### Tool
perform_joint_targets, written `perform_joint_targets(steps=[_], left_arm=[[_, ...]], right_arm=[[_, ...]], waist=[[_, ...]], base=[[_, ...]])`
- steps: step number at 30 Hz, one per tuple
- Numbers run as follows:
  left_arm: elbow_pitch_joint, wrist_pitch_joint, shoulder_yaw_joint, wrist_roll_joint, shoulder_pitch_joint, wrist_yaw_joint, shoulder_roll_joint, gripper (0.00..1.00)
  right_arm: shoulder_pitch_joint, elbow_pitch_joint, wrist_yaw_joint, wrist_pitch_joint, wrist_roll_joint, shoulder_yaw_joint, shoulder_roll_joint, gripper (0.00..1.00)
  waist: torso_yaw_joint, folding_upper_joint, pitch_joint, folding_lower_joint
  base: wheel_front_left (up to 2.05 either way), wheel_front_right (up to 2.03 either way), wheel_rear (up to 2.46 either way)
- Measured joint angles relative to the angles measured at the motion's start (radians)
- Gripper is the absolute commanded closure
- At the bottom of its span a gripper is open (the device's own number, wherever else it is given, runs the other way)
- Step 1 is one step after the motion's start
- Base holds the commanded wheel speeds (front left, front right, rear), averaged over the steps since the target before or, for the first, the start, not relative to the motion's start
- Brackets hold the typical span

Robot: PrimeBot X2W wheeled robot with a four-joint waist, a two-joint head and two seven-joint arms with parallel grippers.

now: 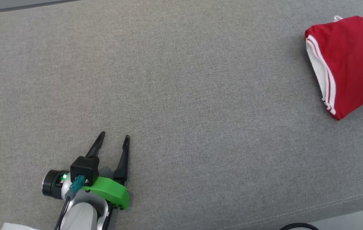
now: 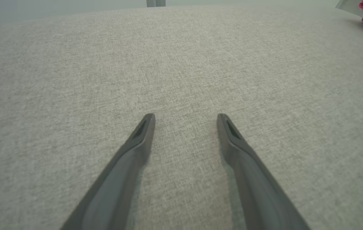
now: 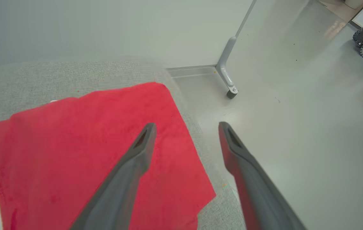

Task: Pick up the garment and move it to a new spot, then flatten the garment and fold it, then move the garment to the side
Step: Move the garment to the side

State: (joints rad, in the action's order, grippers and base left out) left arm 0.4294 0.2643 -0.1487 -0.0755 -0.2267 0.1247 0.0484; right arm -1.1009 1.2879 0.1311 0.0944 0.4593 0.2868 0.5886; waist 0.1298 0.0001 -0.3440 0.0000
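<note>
Garment (image 1: 351, 64): lies at my bench's (image 1: 200, 95) right edge.
My left pincer (image 1: 114, 135): spread wide, empty, open bench all round.
My right pincer (image 3: 186, 125): spread, empty, over garment's outer edge.

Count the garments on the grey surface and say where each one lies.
1. The red, white-striped garment lies at the right end of the grey surface, by the open right pincer. Its far part runs out of the head view, so another could be hidden beyond.
</note>
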Motion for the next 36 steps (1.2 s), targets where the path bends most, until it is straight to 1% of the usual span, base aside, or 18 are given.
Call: perform_joint_targets(steps=[3,6,10,12,16,18,19,24,28,36], left_arm=[[0.003,0.000,0.000,-0.001,0.000,0.000,0.000,0.00],[0.013,0.000,0.003,-0.003,0.003,0.000,0.000,0.00],[0.018,0.000,0.004,-0.012,0.012,-0.002,0.000,0.00],[0.020,0.000,0.006,-0.019,0.016,-0.005,0.000,0.00],[0.033,0.000,0.007,-0.022,0.030,-0.010,0.000,0.00],[0.041,0.000,0.012,-0.023,0.034,-0.011,0.000,0.00],[0.045,0.000,0.015,-0.025,0.036,-0.013,0.000,0.00],[0.051,0.000,0.017,-0.042,0.052,-0.020,0.000,0.00],[0.052,0.000,0.016,-0.054,0.060,-0.025,0.000,0.00],[0.053,0.000,0.038,-0.082,0.114,-0.046,0.000,0.00]], right_arm=[[0.021,0.002,0.000,0.045,-0.026,-0.037,-0.018,0.00],[0.034,0.002,0.000,0.100,-0.053,-0.039,-0.077,0.00],[0.074,-0.013,0.000,0.148,-0.077,-0.029,-0.154,0.00],[0.099,-0.038,0.000,0.158,-0.080,-0.026,-0.197,0.00],[0.176,-0.112,0.000,0.164,-0.038,-0.017,-0.290,0.00],[0.208,-0.158,0.000,0.166,-0.038,0.005,-0.318,0.00],[0.241,-0.202,0.000,0.167,-0.028,0.015,-0.342,0.00],[0.341,-0.295,0.000,0.167,-0.036,0.044,-0.381,0.00],[0.400,-0.339,0.000,0.167,-0.040,0.041,-0.403,0.00],[0.561,-0.446,0.000,0.167,-0.099,-0.033,-0.449,0.00]], waist=[[-0.005,0.0000,0.008,0.0000],[-0.007,0.0000,0.024,0.0000],[-0.005,0.0000,0.050,0.0000],[-0.003,0.0000,0.064,0.0000],[0.000,0.0000,0.091,0.0000],[0.001,-0.0001,0.104,0.0000],[0.003,-0.0001,0.116,0.0000],[0.000,0.0000,0.146,0.0000],[-0.006,0.0000,0.164,0.0000],[-0.024,0.0000,0.225,0.0000]], base=[[0.00,0.00,0.00],[0.00,0.00,0.00],[0.00,0.00,0.00],[0.00,0.00,0.00],[0.00,0.00,0.00],[0.00,0.00,0.00],[0.00,0.00,0.00],[0.00,0.00,0.00],[0.00,0.00,0.00],[0.00,0.00,0.00]])
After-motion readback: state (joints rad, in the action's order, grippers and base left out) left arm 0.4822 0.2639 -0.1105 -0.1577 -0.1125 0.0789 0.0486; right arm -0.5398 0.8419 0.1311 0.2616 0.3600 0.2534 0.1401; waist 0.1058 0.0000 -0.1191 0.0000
